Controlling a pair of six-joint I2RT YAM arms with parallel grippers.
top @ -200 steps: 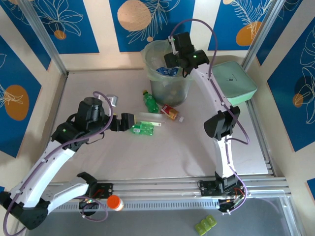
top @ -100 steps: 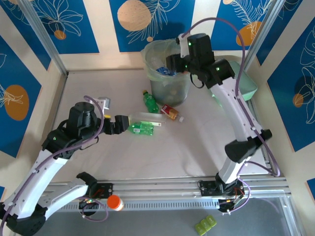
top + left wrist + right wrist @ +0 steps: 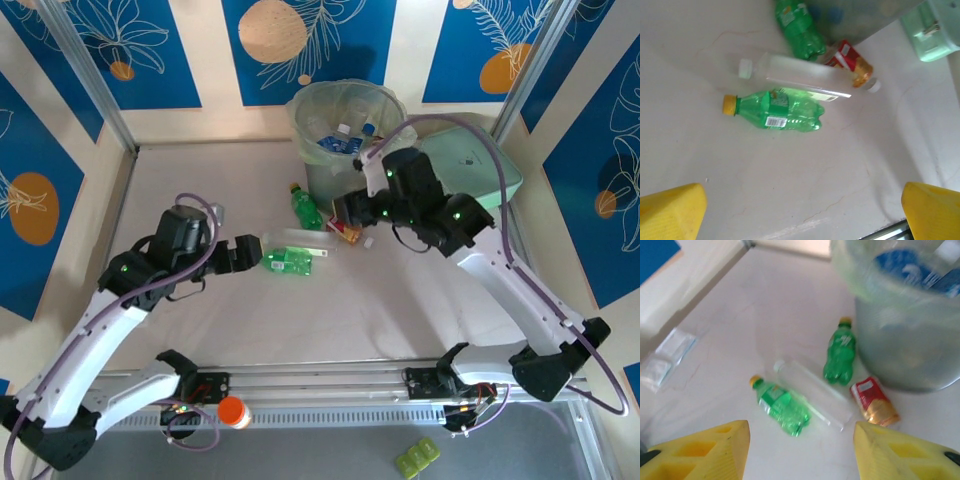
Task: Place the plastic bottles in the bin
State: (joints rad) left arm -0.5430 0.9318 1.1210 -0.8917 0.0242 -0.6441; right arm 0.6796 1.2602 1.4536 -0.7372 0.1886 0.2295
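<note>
Lying flat on the matte, pale table (image 3: 250, 180), at about 7 o'clock from the bin (image 3: 325, 180), are four plastic bottles. One is a ribbed green bottle with a yellow cap (image 3: 287, 261), and a smooth clear bottle (image 3: 300, 238) sits just beside it at its 12 o'clock. A second green bottle (image 3: 305, 205) lies by the bin's foot. A red-labelled bottle (image 3: 347, 229) is partly hidden under the right gripper (image 3: 345, 212).

The bin is a round, translucent grey-green bucket with a crinkled clear liner. Blue-labelled bottles (image 3: 338, 142) show inside it, their number hard to make out.

The left gripper (image 3: 252, 250) hangs at the yellow-capped bottle's 9 o'clock, its blocky yellow fingers (image 3: 670, 210) spread wide with nothing between them. The right gripper's fingers (image 3: 700, 450) are likewise parted and empty, in a blurred view. A mint-green box (image 3: 480, 160) at the bin's 3 o'clock is partly covered by the right arm.
</note>
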